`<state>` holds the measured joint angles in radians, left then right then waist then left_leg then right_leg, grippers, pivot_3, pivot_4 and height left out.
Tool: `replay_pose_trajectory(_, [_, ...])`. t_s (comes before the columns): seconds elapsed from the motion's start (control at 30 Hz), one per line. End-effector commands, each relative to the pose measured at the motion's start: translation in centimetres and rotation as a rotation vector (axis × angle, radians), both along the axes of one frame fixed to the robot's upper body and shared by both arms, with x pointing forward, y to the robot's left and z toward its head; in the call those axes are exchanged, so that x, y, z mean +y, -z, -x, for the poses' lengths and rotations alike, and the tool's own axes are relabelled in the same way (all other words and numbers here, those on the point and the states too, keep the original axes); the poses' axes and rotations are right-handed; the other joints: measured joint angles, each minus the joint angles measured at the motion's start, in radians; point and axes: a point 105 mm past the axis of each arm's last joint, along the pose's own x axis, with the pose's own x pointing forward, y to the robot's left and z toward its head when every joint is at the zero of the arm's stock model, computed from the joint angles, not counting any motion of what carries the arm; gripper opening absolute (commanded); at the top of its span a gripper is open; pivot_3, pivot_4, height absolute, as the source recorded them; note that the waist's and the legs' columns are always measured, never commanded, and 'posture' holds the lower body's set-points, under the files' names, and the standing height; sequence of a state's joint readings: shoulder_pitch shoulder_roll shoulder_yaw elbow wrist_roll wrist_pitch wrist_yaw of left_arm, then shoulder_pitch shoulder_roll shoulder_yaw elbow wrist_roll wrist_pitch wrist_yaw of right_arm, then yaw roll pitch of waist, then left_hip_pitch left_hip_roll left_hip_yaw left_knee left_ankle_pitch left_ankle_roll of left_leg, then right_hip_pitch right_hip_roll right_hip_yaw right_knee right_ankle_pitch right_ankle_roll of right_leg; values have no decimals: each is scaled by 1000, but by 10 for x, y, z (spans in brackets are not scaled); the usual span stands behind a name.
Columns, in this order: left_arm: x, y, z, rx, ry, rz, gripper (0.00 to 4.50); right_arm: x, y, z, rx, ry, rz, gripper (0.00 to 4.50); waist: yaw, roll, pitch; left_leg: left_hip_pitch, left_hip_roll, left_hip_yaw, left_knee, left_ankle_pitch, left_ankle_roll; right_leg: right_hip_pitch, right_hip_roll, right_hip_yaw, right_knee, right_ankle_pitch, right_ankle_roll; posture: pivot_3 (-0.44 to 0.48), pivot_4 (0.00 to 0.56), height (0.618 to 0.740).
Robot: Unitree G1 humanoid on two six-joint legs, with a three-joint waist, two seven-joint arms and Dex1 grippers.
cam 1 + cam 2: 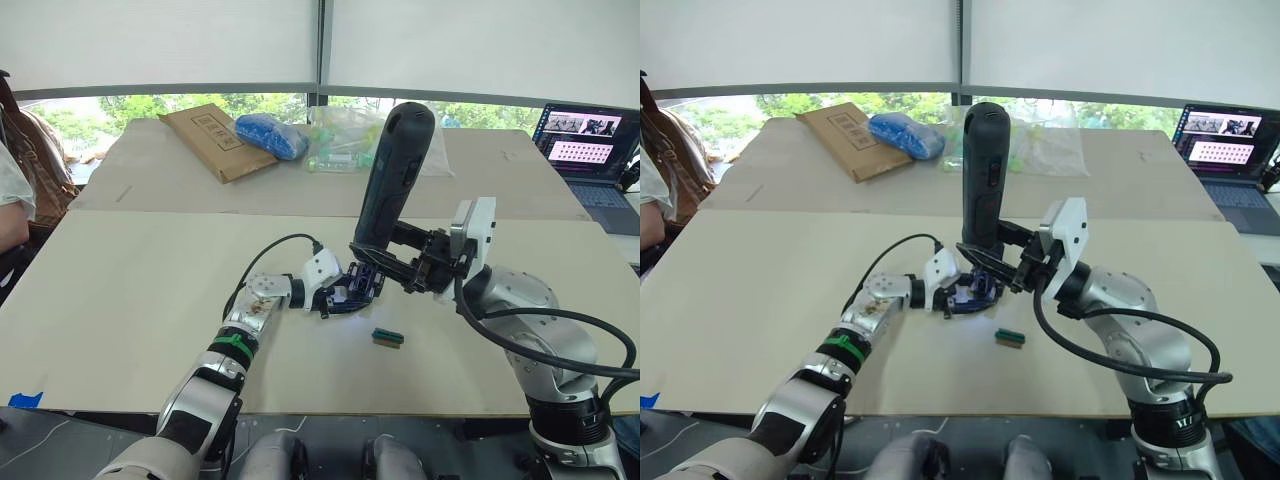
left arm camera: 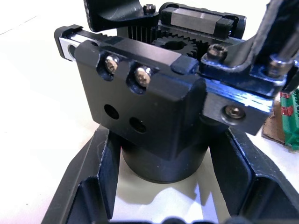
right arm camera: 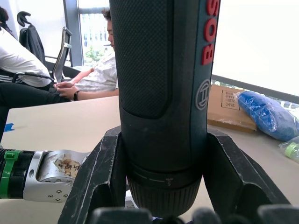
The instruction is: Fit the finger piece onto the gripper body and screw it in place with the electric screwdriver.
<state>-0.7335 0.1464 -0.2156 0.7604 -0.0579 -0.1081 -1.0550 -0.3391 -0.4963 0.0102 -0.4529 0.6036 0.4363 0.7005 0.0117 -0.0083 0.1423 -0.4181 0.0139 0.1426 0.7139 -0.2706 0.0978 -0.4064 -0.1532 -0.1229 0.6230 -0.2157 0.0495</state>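
The gripper body (image 2: 149,107), a black block with screws, a gear and a round base, stands on the table with my left gripper (image 1: 345,292) shut around its base. My fingers (image 2: 93,186) flank it on both sides. My right gripper (image 1: 375,255) is shut on the electric screwdriver (image 1: 395,175), a thick black cylinder held nearly upright, its lower end down on the gripper body (image 1: 358,285). The bit is hidden behind the screwdriver (image 3: 163,93) and my fingers. I cannot tell the finger piece apart from the body's black parts.
A small green block (image 1: 387,337) lies on the table just right of the gripper body. On the far table lie a cardboard envelope (image 1: 215,140), a blue bag (image 1: 272,135), clear plastic bags (image 1: 345,140) and a laptop (image 1: 590,140). A person (image 1: 12,195) sits at the left edge.
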Motion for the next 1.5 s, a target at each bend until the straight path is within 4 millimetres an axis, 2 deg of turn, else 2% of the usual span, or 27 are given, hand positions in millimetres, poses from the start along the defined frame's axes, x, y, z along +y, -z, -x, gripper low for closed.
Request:
replay_pose_trajectory(0.03, [-1,-20,-6,-53,-7,52,2302,-1,42,-7,164,19,86,1890,0,0,0,0,0,0,0,0,0,0,0,0,0,0,0,0,150,732])
replay_pose_trajectory(0.13, [-1,-20,-7,-50,-8,50,2302,6,-5,9,-2,-94,3,1890,0,0,0,-1,0,0,0,0,0,0,-1,0,0,0,0,0,150,732])
replay_pose_trajectory(0.2, [-1,-21,-8,-49,-8,49,2302,9,-22,18,-58,-150,-28,1890,1,0,0,-3,0,0,0,0,0,-2,-1,0,0,0,0,0,150,732])
replay_pose_trajectory(0.33, [0,-15,-5,-27,-6,38,2302,9,-71,39,-200,-242,-132,1890,-1,0,2,-14,-1,2,1,0,0,-14,-2,0,2,1,0,0,150,732])
replay_pose_trajectory(0.43, [3,-11,-5,-8,-16,22,2302,4,-90,46,-215,-262,-170,1890,0,0,2,-15,-1,3,1,1,0,-16,0,-1,3,1,0,0,150,732])
replay_pose_trajectory(0.53, [8,-11,-7,8,-38,20,2302,-4,-96,50,-157,-287,-185,1890,-1,0,2,-15,-1,2,1,1,0,-15,0,-1,2,1,0,0,150,732])
replay_pose_trajectory(0.57, [11,-12,-7,17,-39,25,2302,-9,-93,50,-94,-291,-183,1890,-1,0,2,-15,-1,2,1,1,0,-15,0,-1,2,1,0,0,150,732])
replay_pose_trajectory(0.6, [13,-14,-6,23,-38,29,3331,-14,-90,51,-37,-293,-177,1890,-1,-1,3,-15,-1,3,1,1,0,-15,0,0,2,1,0,0,150,732])
replay_pose_trajectory(0.7, [25,-22,-2,43,-33,47,4478,-37,-74,53,175,-276,-175,1890,-1,-1,3,-15,0,2,0,1,0,-15,-1,0,2,1,-1,0,150,732])
replay_pose_trajectory(0.77, [41,-29,6,52,-18,41,4500,-62,-58,46,400,-190,-205,1890,-1,-1,3,-15,0,2,-1,1,0,-16,-1,-1,1,1,-1,0,150,732])
replay_pose_trajectory(0.87, [66,-36,26,60,25,15,4500,-98,-29,37,646,-36,-176,1890,-1,-1,3,-15,-1,2,-1,1,0,-15,-3,0,0,1,-1,0,150,732])
replay_pose_trajectory(0.97, [97,-44,52,103,71,-36,4500,-141,5,28,910,129,-144,1890,-2,0,3,-15,-1,3,0,1,0,-15,-4,0,1,1,-1,0,150,732])
replay_pose_trajectory(1.03, [111,-48,70,124,104,-82,4500,-164,27,20,1025,250,-105,1890,-4,1,4,-15,-1,3,0,1,0,-16,-4,0,1,1,-1,0,150,732])
replay_pose_trajectory(1.13, [121,-54,78,123,93,-115,4500,-182,54,8,1110,356,-11,1890,-5,4,6,-14,-1,3,0,1,0,-16,-4,0,1,0,-1,0,150,732])
replay_pose_trajectory(1.27, [127,-58,76,108,46,-115,4500,-197,74,-8,1155,447,68,1890,0,11,9,-15,-1,4,-1,1,0,-16,-3,0,1,0,-1,0,150,732])
replay_pose_trajectory(1.33, [130,-60,76,111,25,-113,4500,-202,79,-11,1152,462,111,2917,0,12,10,-16,-1,4,-1,1,0,-17,-2,0,1,0,0,0,150,732])
replay_pose_trajectory(1.4, [136,-62,76,115,6,-112,4500,-211,80,-11,1118,475,165,3600,0,12,10,-16,-1,5,-1,1,0,-17,-1,0,1,-1,1,0,150,732])
replay_pose_trajectory(1.47, [144,-64,79,119,-9,-116,4500,-220,71,-9,1047,468,210,4320,-1,12,10,-16,-1,5,0,1,0,-16,0,0,1,-1,2,0,150,732])
replay_pose_trajectory(1.5, [152,-65,80,128,-23,-125,4500,-225,61,-9,994,466,204,4481,-1,12,10,-16,-1,6,0,1,0,-16,0,1,1,-1,2,0,150,732])
